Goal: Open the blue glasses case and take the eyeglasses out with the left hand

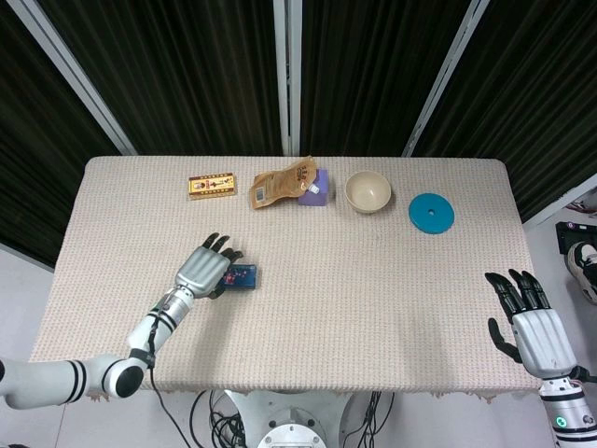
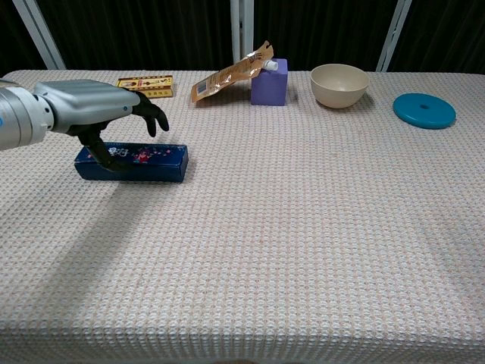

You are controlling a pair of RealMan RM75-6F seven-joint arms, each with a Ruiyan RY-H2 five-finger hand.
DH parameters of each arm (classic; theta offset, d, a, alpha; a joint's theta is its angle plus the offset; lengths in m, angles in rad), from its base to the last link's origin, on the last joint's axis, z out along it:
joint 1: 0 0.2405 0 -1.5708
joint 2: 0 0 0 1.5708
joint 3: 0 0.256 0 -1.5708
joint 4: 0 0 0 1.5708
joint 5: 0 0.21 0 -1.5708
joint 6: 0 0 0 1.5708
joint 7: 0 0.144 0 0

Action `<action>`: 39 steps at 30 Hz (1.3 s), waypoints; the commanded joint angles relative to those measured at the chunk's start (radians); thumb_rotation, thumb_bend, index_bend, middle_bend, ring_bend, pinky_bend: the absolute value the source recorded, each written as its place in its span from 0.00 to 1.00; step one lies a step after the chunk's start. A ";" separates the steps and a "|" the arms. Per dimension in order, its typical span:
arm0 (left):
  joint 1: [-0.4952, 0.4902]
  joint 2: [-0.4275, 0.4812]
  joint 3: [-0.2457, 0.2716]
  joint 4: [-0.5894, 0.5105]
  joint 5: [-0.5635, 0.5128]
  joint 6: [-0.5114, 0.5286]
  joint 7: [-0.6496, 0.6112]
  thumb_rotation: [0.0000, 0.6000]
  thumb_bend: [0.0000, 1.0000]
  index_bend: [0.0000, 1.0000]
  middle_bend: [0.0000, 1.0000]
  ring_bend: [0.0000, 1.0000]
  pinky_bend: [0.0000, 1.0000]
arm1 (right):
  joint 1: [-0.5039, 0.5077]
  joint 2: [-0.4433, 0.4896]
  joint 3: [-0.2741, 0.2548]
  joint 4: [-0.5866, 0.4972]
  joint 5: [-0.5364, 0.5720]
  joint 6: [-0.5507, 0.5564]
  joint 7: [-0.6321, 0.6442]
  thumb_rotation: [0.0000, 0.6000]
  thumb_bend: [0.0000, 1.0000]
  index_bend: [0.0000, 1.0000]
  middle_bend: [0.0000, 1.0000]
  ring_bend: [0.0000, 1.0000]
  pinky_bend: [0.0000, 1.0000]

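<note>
- Here the blue glasses case [image 2: 131, 162] lies flat and closed on the table [image 1: 373, 289], left of centre, well in front of the yellow box [image 1: 212, 186].
- The left hand [image 2: 98, 114] hovers over its left end, fingers reaching open past it, thumb at its near side; whether they actually grip it I cannot tell.
- The right hand [image 1: 534, 327] hovers at the near right edge, fingers spread, holding nothing.
- The case looks rigid, light and smooth, likely to slide; best pinned at one end, the lid lifted along its long edge.
</note>
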 commanded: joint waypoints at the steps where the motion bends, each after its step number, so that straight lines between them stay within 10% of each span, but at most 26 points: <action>1: -0.003 0.005 -0.004 -0.003 -0.011 -0.011 0.007 1.00 0.31 0.21 0.25 0.03 0.00 | 0.001 -0.002 0.001 0.003 0.002 -0.002 0.003 1.00 0.48 0.00 0.14 0.00 0.03; 31: -0.012 0.011 -0.026 0.079 -0.054 -0.103 -0.028 1.00 0.52 0.31 0.36 0.09 0.00 | 0.002 -0.007 -0.004 0.016 0.016 -0.008 0.021 1.00 0.48 0.00 0.14 0.00 0.03; 39: -0.025 -0.003 -0.042 0.142 -0.049 -0.130 -0.047 1.00 0.52 0.20 0.30 0.09 0.00 | -0.010 -0.004 -0.007 0.011 0.019 0.006 0.022 1.00 0.48 0.00 0.14 0.00 0.03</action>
